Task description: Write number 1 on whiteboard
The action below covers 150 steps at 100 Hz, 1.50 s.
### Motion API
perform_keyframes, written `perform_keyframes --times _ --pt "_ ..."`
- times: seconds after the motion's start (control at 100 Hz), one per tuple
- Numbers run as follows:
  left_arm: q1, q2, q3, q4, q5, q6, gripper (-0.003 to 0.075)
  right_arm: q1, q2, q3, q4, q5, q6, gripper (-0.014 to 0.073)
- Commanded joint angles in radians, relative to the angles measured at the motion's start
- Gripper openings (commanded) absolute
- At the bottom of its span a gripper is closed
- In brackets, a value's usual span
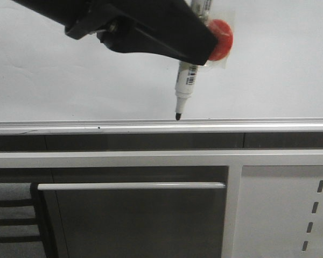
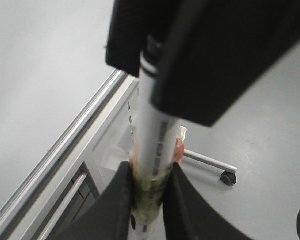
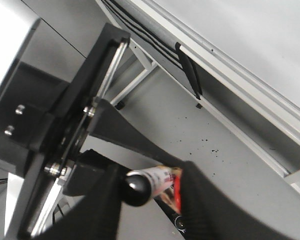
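Note:
The whiteboard (image 1: 70,80) fills the top of the front view, with its silver rail (image 1: 97,127) along the lower edge. No stroke of the number 1 shows on it. A white marker (image 1: 186,75) hangs upright, its black tip (image 1: 178,115) at the board's lower edge just above the rail; I cannot tell if it touches. My left gripper (image 1: 196,54) comes in from the top left and is shut on the marker's taped barrel (image 2: 155,145). My right gripper (image 3: 157,200) is shut on the marker near its black rear end (image 3: 137,186). A red round piece (image 1: 222,38) sits beside the marker.
Under the rail is a grey cabinet with a long handle (image 1: 132,186) and a perforated white panel (image 1: 290,215). On the floor stands a metal leg with a caster (image 2: 229,177). A black strap (image 3: 190,75) hangs under the board's frame.

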State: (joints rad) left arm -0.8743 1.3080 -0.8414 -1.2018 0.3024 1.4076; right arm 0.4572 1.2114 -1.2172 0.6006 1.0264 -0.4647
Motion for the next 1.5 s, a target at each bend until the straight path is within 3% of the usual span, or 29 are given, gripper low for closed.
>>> perform_keyframes --times 0.0,0.06,0.18,0.28,0.4,0.48,0.63,0.81,0.91,1.04,1.18,1.49 --pt "-0.007 -0.026 -0.033 -0.021 -0.01 -0.01 -0.002 0.003 -0.016 -0.034 0.036 -0.042 -0.019 0.0027" --pt "-0.005 -0.026 -0.033 -0.026 -0.008 -0.01 -0.002 0.003 -0.016 -0.034 0.036 -0.036 -0.023 -0.007" --pt "-0.005 -0.028 -0.037 -0.026 0.005 -0.01 0.0036 0.003 -0.016 -0.034 0.034 -0.032 -0.029 -0.0064" --pt "-0.005 -0.031 -0.051 -0.031 0.015 -0.017 0.0198 0.003 -0.016 -0.034 0.02 -0.032 -0.029 -0.0064" --pt "-0.005 -0.06 -0.063 -0.036 0.003 -0.029 0.0473 0.003 -0.018 -0.034 0.004 -0.032 -0.029 -0.0062" --pt "0.002 -0.092 -0.063 -0.036 -0.019 -0.029 0.0538 0.003 -0.044 -0.025 -0.017 -0.035 -0.029 -0.0062" --pt "0.071 -0.173 -0.056 -0.036 -0.019 -0.031 0.0496 0.003 -0.156 0.083 -0.019 -0.147 -0.029 -0.0054" --pt "0.197 -0.279 -0.018 -0.044 -0.008 -0.109 0.0377 0.012 -0.376 0.321 -0.019 -0.478 -0.029 -0.0054" --pt "0.263 -0.333 0.021 -0.056 -0.006 -0.172 0.0245 0.037 -0.482 0.438 -0.018 -0.659 -0.029 -0.0054" --pt "0.298 -0.408 0.087 -0.095 -0.017 -0.17 -0.002 0.075 -0.564 0.555 -0.005 -0.835 -0.029 -0.0054" --pt "0.298 -0.478 0.16 -0.13 -0.092 -0.17 -0.002 0.114 -0.572 0.603 -0.007 -0.973 -0.029 -0.0054" --pt "0.298 -0.567 0.225 -0.179 -0.228 -0.17 -0.002 0.118 -0.492 0.603 -0.09 -1.121 -0.029 -0.0055"
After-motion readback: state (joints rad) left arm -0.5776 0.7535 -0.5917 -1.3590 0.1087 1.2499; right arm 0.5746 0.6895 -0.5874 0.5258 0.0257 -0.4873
